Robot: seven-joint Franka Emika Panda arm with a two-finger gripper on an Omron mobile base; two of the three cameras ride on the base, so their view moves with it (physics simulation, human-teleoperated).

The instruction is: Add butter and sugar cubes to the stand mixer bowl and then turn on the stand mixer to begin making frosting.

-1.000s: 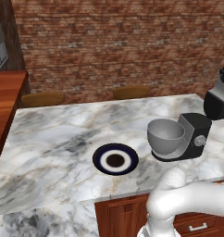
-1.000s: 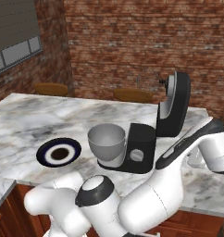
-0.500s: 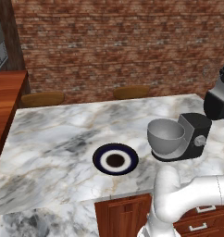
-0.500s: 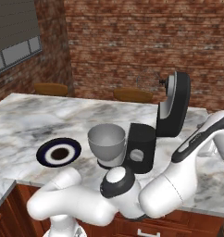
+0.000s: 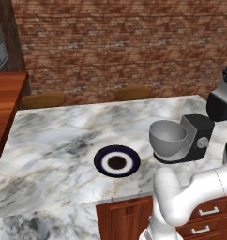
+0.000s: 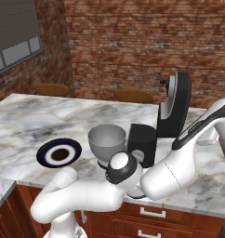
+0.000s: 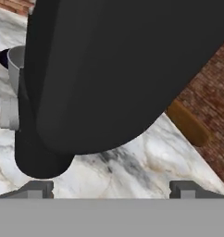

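Left base view showed a wooden counter (image 5: 5,108) at the far left edge, then a marble counter (image 5: 64,140) running across the room in front of a brick wall (image 5: 120,42), with two wooden stool seats (image 5: 42,99) just behind its far edge. Near the middle of the marble lay a flat plate (image 5: 117,161) with a dark blue rim, a white ring and a dark centre. To its right, close beside it, stood the grey metal bowl (image 5: 168,138), seated on the base of the black stand mixer (image 5: 197,138), whose small silver knob (image 5: 203,142) faced the camera and whose rounded head (image 5: 222,96) was tilted up and back at the right edge. The white arm (image 5: 185,197) rose from the lower right, in front of wooden drawers (image 5: 209,213). Right base view gave the same order from the other side: the plate at left, the bowl beside it, the mixer body with the raised head behind it, and the arm bending across the foreground toward the right. Hand view looked close up at the black head of the mixer, with the bowl's rim and the plate's edge showing at far left and a stool seat at right; the gripper (image 7: 111,189) had its two fingertips (image 7: 37,189) spread wide apart, with nothing between them.
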